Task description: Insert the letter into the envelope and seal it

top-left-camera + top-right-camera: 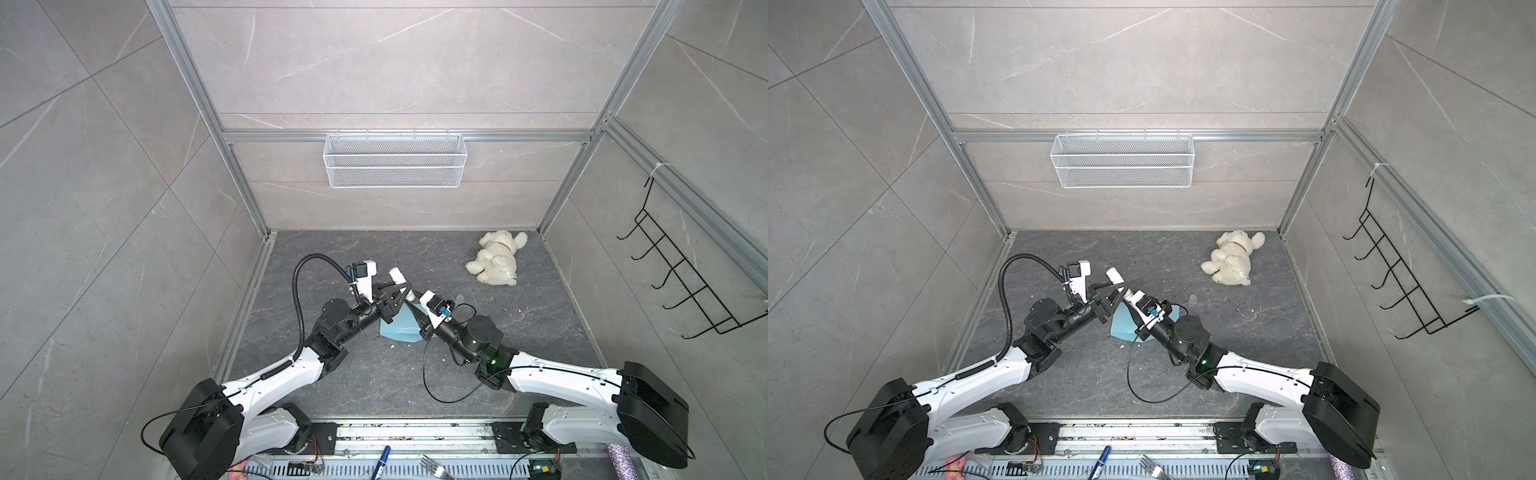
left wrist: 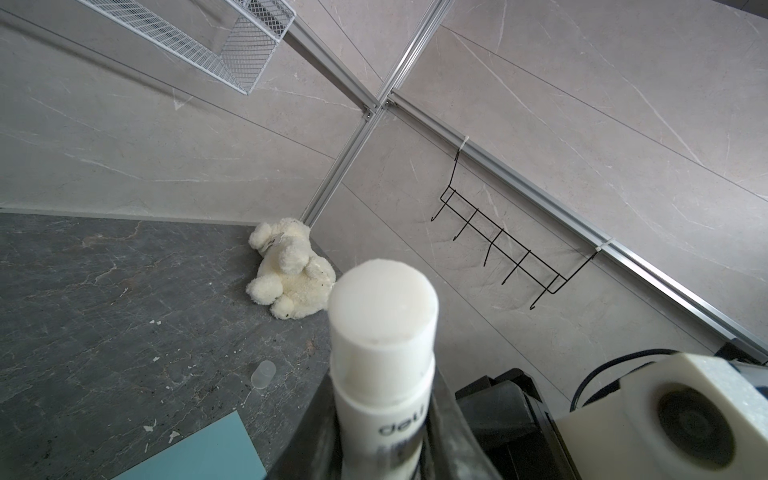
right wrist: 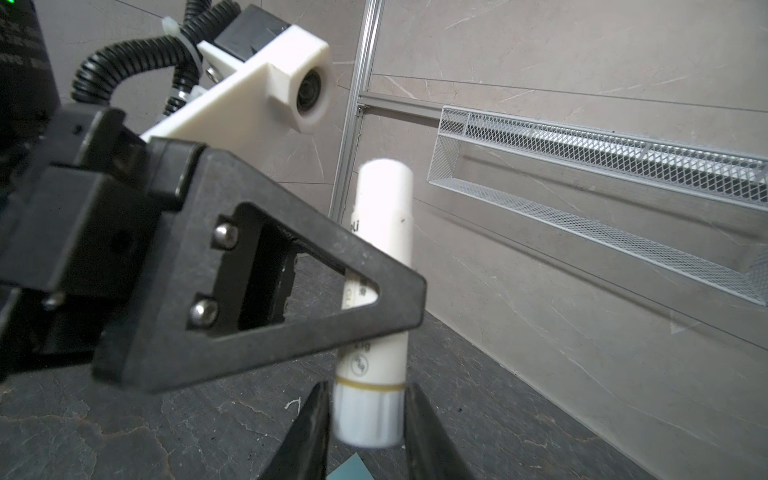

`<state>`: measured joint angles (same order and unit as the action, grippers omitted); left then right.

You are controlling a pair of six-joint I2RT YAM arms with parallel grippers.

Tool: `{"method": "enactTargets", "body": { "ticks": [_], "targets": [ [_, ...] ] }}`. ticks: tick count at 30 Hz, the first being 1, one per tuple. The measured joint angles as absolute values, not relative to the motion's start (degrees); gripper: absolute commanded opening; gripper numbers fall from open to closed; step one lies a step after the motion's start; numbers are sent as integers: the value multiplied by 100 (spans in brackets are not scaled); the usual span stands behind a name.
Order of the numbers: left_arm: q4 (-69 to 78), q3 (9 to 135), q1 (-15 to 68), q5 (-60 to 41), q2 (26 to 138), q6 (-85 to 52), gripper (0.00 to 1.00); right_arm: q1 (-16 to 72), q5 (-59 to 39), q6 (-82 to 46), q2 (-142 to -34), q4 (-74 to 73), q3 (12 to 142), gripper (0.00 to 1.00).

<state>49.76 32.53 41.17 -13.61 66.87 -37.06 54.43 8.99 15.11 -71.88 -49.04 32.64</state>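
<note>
Glue stick fills the left wrist view. Its closed base end faces the lens and the body runs back between the fingers of the left gripper, which is clenched on the middle of the tube. In the right wrist view the right gripper has its two fingers pressed against either side of the stick's cap. No gap shows, so it grasps that end. Both grippers are on the one stick, above the envelope.

Envelope: light blue, flat on the dark table, directly under the two grippers and partly covered by them in both top views. Whether the flap is open or shut can't be made out. Letter: not visible in any view, likely already inside the envelope, can't confirm. Clear cap lies on the table just beyond the envelope. Stuffed bear sits well beyond it.

Key relation: the stick's long axis is tilted. The capped glue end is low over the envelope in the right gripper, and the base end points up and away from the envelope. Judgement: this is the sealing stage, probably pulling the cap off the glue stick. After that the glue end must come down to the flap. The left arm holds the body, so it is the one placed to do that.
</note>
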Motion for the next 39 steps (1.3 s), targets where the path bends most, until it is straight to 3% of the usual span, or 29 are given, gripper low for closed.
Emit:
{"method": "enactTargets", "body": {
  "ticks": [11, 20, 23, 31, 35, 39],
  "targets": [
    [4976, 3242, 4112, -1337, 6667, -3706, 0, 5443, 943, 1511, -7234, -4915, 3301, 0],
    [5022, 3212, 4110, -1374, 6667, -3704, 0, 5358, 679, 1168, -7116, -4619, 3358, 0],
    [5140, 3212, 4110, -1387, 6667, -3704, 0, 5039, -19, 720, -7008, -4331, 3479, 0],
    [5450, 3212, 4104, -1509, 6667, -3710, 0, 3656, -3380, -1522, -7288, -4145, 3977, 0],
    [5594, 3212, 4040, -1509, 6659, -3734, 0, 3212, -4790, -2860, -7924, -4641, 4407, 0],
    [5664, 3208, 3997, -1511, 6635, -3730, 0, 2956, -5594, -4206, -8484, -5649, 4591, 0]
  ]
}}
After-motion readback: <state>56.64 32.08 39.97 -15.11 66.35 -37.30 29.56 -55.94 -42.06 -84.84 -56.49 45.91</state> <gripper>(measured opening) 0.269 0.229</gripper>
